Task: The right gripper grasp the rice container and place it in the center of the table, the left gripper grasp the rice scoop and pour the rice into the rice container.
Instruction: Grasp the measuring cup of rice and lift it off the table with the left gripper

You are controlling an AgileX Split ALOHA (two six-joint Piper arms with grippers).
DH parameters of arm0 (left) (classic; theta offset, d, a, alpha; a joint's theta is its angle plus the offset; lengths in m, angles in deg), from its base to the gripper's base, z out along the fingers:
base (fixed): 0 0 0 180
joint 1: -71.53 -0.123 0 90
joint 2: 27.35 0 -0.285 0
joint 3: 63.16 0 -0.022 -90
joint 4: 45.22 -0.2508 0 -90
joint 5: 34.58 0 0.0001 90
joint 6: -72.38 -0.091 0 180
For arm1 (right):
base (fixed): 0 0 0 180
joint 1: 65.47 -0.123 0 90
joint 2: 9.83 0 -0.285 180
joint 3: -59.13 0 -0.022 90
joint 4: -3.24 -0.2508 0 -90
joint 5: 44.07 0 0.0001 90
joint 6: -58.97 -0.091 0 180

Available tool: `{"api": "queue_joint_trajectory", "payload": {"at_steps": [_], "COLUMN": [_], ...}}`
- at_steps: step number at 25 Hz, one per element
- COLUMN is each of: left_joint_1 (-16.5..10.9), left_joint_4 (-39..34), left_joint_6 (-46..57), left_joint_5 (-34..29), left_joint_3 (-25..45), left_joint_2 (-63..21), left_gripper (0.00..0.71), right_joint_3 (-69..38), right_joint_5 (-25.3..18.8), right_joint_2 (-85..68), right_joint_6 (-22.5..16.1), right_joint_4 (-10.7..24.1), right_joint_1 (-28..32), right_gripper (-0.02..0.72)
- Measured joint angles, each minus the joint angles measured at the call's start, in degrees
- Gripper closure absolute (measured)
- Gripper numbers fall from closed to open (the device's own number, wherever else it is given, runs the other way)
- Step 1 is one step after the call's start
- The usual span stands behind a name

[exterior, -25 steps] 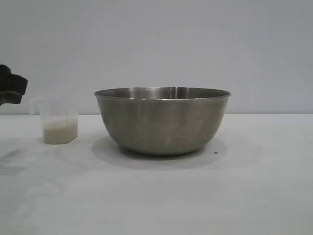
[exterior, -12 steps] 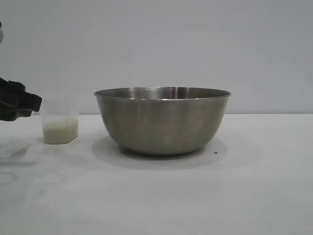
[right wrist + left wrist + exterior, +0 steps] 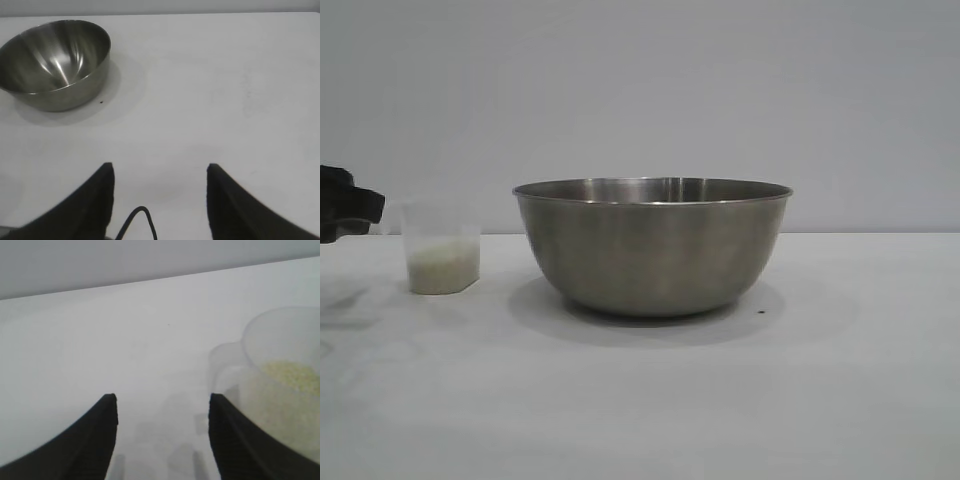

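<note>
clear rice scoop upright – beside steel rice container.

The exterior camera sits low and level, facing the bowl close up. The right wrist camera looks down at it from farther off; the left wrist camera looks beside it at the cup.

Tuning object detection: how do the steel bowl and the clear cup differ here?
Size: the rice container is far bigger and wider than the rice scoop.
Material: the container is opaque brushed steel; the scoop is clear plastic with a side handle.
Contents: the container's inside looks bare in the right wrist view; the scoop holds rice in its lower part.
Shared: both stand upright on the table, apart from each other, neither held.
</note>
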Motion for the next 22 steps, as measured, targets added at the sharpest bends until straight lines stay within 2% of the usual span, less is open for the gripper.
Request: {"api": "queue_joint_trajectory", "payload": {"at_steps": [22], "left_joint_1": [0.00], "left_joint_4": [-0.80], "left_joint_6": [0.19], "left_joint_5": [0.25], "left_joint_3": [-8.06], "left_joint_2": [6.63], "left_gripper": [0.322], "right_joint_3": [0.00], "right_joint_5": [0.00], "right_joint_2": [0.00], "right_joint_6": [0.00], "right_joint_4": [0.00], "right_joint_1": [0.00], "right_gripper": [0.348]}}
